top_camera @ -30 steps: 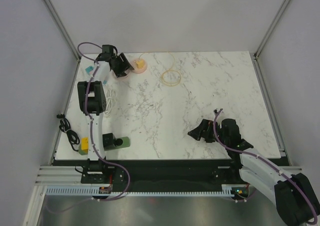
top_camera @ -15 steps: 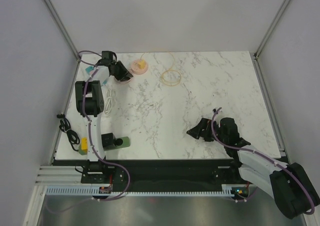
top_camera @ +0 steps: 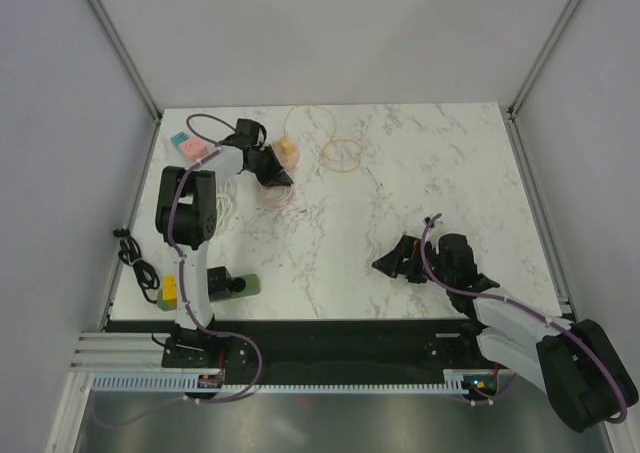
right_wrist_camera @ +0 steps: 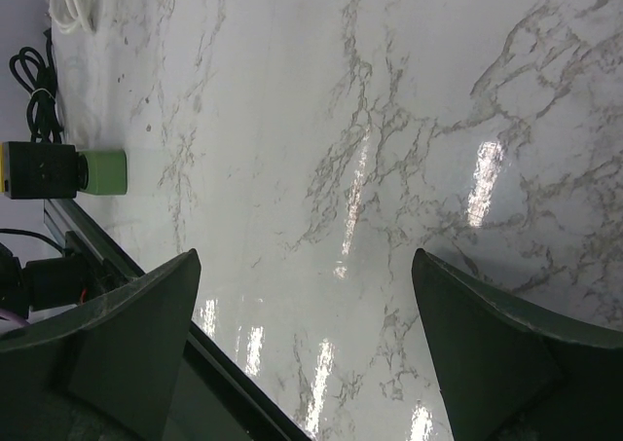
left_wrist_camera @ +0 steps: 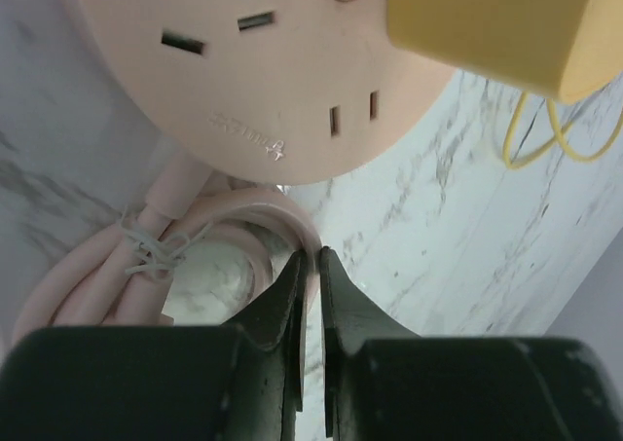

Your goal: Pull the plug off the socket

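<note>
The round pink socket [left_wrist_camera: 243,81] lies on the marble table with the yellow plug [left_wrist_camera: 496,22] standing in it; from above the plug [top_camera: 285,150] sits at the back left. The plug's thin yellow cable [top_camera: 341,154] loops to the right. My left gripper [left_wrist_camera: 310,256] is just in front of the socket, its jaws pinched together on the socket's pink cord [left_wrist_camera: 277,217], which is coiled there [top_camera: 272,195]. Seen from above, the left gripper [top_camera: 270,171] is beside the plug, not on it. My right gripper [top_camera: 385,265] stands wide open over bare marble [right_wrist_camera: 306,256].
A white cord [top_camera: 225,198] lies under the left arm. Teal [top_camera: 180,139] and pink [top_camera: 193,150] blocks sit at the back left corner. A green-and-black device [top_camera: 232,285], a yellow block [top_camera: 169,291] and a black cable [top_camera: 135,258] are at the near left edge.
My left gripper moved right and toward me past the socket and its jaws came together on the pink cord. The socket and plug shifted slightly toward me. The right arm barely moved.
</note>
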`<action>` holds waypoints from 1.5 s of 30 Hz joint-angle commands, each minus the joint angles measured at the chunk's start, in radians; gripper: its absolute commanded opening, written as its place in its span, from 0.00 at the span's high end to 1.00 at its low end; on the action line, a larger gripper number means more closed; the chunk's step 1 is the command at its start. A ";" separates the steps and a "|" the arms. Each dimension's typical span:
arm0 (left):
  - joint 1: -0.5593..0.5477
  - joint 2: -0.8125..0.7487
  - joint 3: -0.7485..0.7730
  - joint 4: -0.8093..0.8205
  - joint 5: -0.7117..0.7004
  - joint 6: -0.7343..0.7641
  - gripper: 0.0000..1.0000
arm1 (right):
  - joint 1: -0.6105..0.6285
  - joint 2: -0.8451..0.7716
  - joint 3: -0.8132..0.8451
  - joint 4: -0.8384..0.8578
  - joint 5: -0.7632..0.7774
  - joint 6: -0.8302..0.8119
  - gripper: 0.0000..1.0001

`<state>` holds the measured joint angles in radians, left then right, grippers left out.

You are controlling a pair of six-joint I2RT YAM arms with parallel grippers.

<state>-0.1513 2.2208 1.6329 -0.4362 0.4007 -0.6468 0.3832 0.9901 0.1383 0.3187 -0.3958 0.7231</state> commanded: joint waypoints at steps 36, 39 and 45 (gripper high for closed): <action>-0.568 -0.897 -0.786 0.319 -0.154 -0.105 0.67 | 0.253 -0.022 0.395 -0.533 0.533 -0.064 0.04; -0.567 -0.853 -0.834 0.431 -0.172 -0.146 0.85 | 0.336 0.085 0.499 -0.636 0.674 -0.025 0.03; -0.564 -0.734 -0.800 0.499 -0.198 -0.128 0.98 | 0.493 0.341 0.797 -0.901 0.851 -0.033 0.02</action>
<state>-0.7185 1.4506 0.8032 -0.0204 0.2558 -0.7979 0.8223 1.2640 0.7765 -0.4088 0.2863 0.6777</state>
